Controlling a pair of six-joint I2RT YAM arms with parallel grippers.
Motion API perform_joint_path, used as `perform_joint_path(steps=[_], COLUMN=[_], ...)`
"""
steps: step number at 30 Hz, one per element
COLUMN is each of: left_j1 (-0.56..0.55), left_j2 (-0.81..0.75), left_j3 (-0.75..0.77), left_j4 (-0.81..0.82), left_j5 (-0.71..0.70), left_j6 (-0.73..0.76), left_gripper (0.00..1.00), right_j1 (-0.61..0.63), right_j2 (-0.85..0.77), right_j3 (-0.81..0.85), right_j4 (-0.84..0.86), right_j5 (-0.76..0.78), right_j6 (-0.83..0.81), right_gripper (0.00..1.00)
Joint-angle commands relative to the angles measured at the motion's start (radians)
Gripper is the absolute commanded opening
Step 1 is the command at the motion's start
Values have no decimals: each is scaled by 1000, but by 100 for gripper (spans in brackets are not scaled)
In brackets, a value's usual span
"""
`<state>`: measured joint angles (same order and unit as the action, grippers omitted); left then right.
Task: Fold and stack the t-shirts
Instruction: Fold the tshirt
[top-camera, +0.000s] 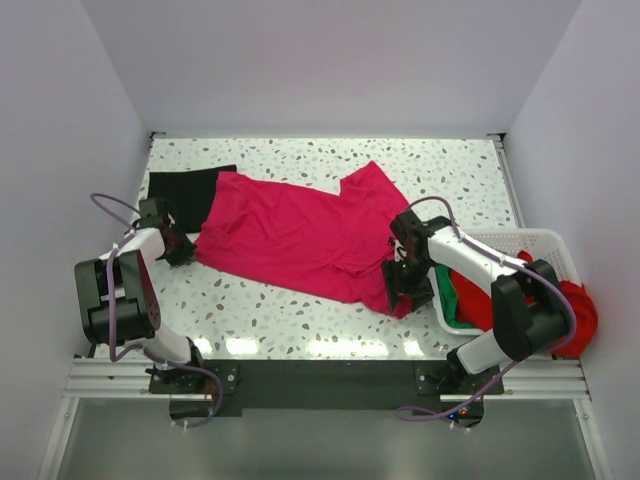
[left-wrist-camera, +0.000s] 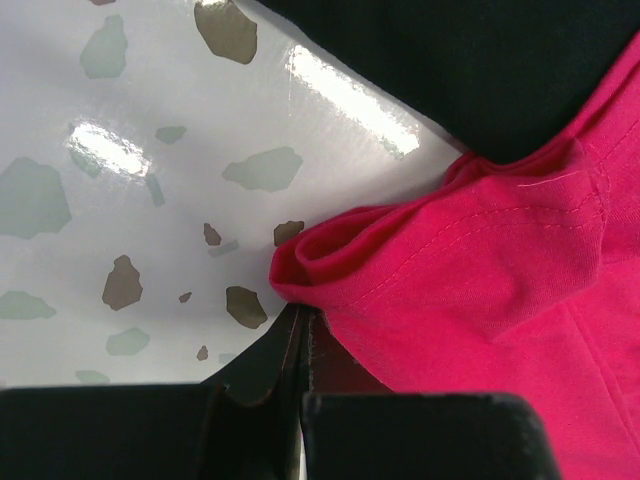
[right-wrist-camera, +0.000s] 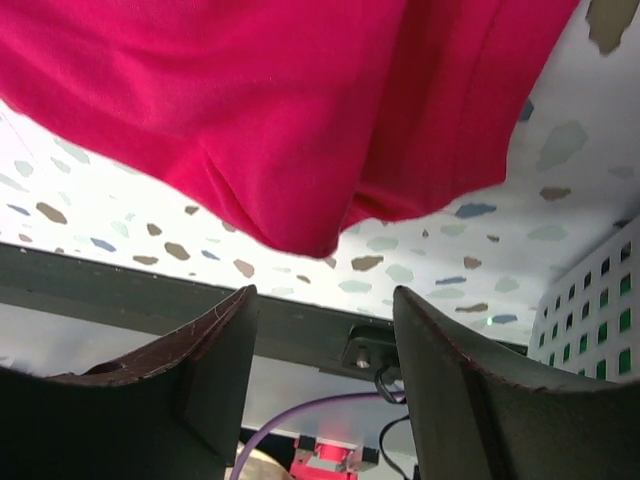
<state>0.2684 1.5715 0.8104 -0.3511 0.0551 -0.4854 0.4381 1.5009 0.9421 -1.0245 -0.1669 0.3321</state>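
Pink shirt (top-camera: 300, 235) spread across mid tabletop (top-camera: 300, 320). L gripper (left-wrist-camera: 303, 315) closed on its left hem, thin bite, may slip. R gripper (right-wrist-camera: 322, 300) open twd near-right corner; one-sided pull cd bunch cloth.

White-black arms (top-camera: 470, 258), purple cables (right-wrist-camera: 290, 412)

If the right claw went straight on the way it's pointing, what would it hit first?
The magenta-pink t-shirt: its drooping edge hangs straight ahead of the open right claw. Depth is unclear, but nothing looks nearer.
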Motion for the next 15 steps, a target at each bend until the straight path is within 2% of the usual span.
perform_joint_path(steps=[1, 6, 10, 13, 14, 15], left_j1=[14, 14, 17, 18, 18, 20], left_j2=[27, 24, 22, 27, 28, 28], left_j3=[4, -1, -4, -2, -1, 1], left_j4=[12, 11, 14, 18, 17, 17], left_j5=[-31, -27, -28, -31, -32, -34], left_j6=[41, 41, 39, 34, 36, 37], left_gripper=[0, 0, 0, 0, 0, 0], right_j1=[1, 4, 5, 7, 10, 8], right_j2=[15, 54, 85, 102, 104, 104], right_j3=[-22, -48, -57, -52, -48, -46], right_j4=[98, 152, 173, 156, 147, 129], right_j5=[7, -28, -26, -13, -5, 10], right_j6=[-11, -24, -30, -28, -28, -25], right_gripper=[59, 57, 49, 32, 21, 15])
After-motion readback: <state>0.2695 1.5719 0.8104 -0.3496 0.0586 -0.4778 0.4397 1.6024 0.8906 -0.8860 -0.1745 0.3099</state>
